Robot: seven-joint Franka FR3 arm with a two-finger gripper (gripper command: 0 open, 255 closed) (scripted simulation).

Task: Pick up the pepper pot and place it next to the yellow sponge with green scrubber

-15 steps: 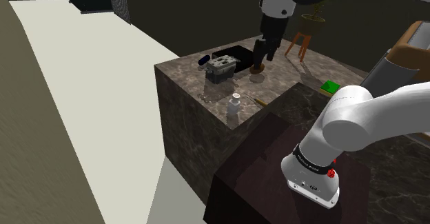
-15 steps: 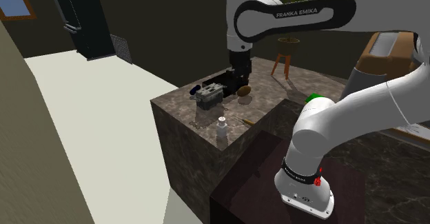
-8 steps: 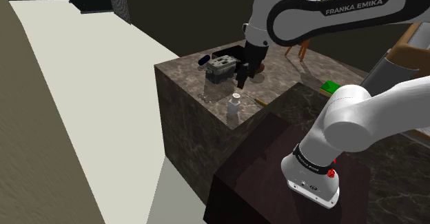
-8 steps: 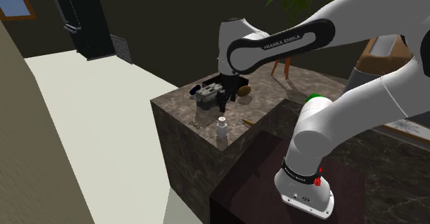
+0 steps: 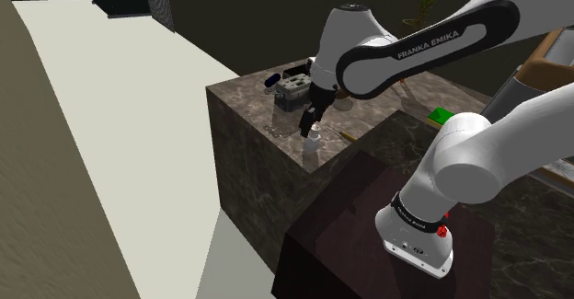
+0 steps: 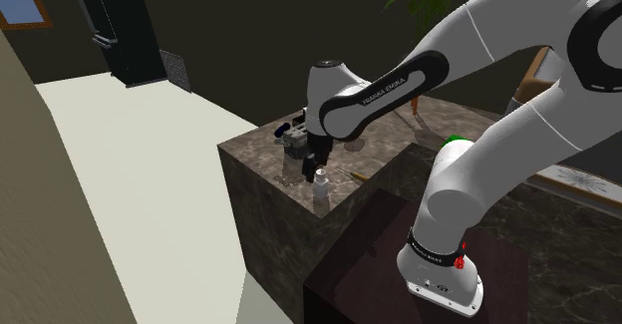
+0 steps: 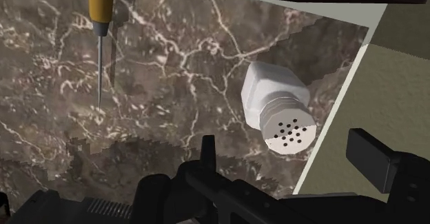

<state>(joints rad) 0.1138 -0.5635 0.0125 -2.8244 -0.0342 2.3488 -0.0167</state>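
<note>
The dark marble counter (image 5: 253,150) is carrying everything the task needs; the white arm (image 5: 414,49) is arching over it from the stand and bending down toward the corner nearest the stand; the black gripper (image 5: 310,128) is hanging just above that corner, pointing down at the top; in the wrist view its fingers (image 7: 372,162) are standing apart, released and clasping nothing. The sponge (image 5: 442,116), showing its green face, is lying by the counter's edge at the shoulder view's right, well apart from the gripper. The pepper pot (image 7: 279,110), drawn white with a holed cap, is standing upright close to the counter's edge at that near corner, with pale floor showing just beyond it; it is sitting in the gap between the two fingers, nearer one of them, and neither is touching it. A yellow-handled tool (image 7: 100,5) is lying on the marble beside the pot, apart from it. The step in hand looks like the approach for the pick: the lift and the carry to the sponge are not yet done. The next move is probably calling for a short descent so the fingers are straddling the pot's body, centred on it, then a closing squeeze; with the pot this near the edge, an off-centre finger could be nudging it over.
</note>
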